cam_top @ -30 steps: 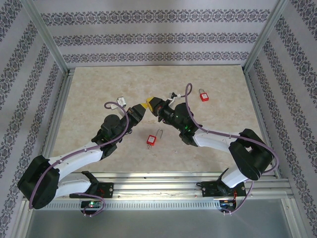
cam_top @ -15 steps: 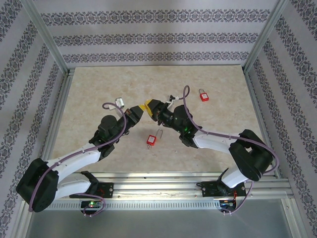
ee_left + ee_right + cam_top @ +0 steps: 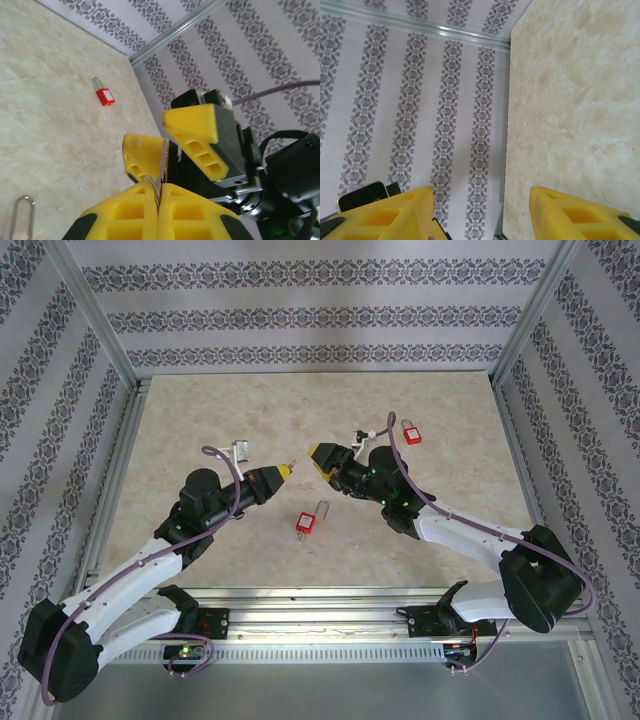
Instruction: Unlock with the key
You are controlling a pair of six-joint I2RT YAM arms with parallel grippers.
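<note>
Your left arm reaches high above the marbled counter, left gripper clamped on the key, its blade pointing forward-right at the right gripper, which stands open and empty. The near padlock lies between both arms, shackle toward the back. A second padlock sits beyond, near the patterned wall.

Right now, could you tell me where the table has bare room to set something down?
The far-left corner of the table is bare, between the left rail and the left arm. So is the right side, past the far padlock. The middle is crowded: the left gripper and right gripper face each other there, behind the near padlock.
</note>
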